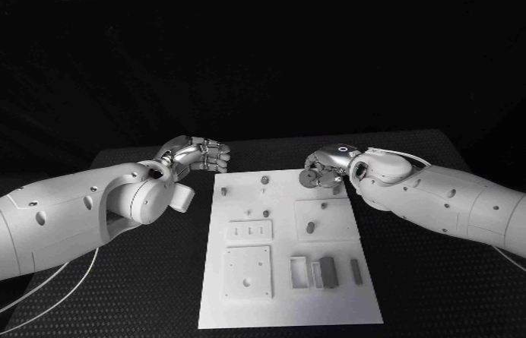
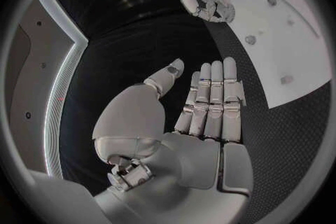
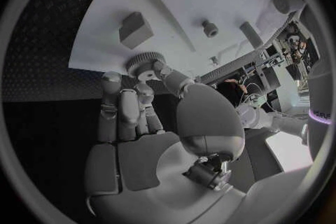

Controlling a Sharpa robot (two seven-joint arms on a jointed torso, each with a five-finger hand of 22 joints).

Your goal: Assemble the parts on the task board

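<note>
- Head view: the right hand is seen over the far right corner of the white board, its fingers closed on a small round gear. The left hand hangs just off the board's far left corner with nothing visible in it. Small pegs stand on the board's far part, and grey blocks lie beside white trays at the near end.
- Left wrist view: the left hand is shown with fingers straight and close together, thumb apart, nothing held. It is best kept off the board so the other hand's path is left free.
- Right wrist view: the gear is pinched at the fingertips of the right hand, just at the board's edge. A short peg and a block stand nearby on the board.
- The step is judged to be seating the gear on a peg: its hole should be lined up above the peg, the gear kept level, lowered straight, and the pinch loosened only once it is seated.
</note>
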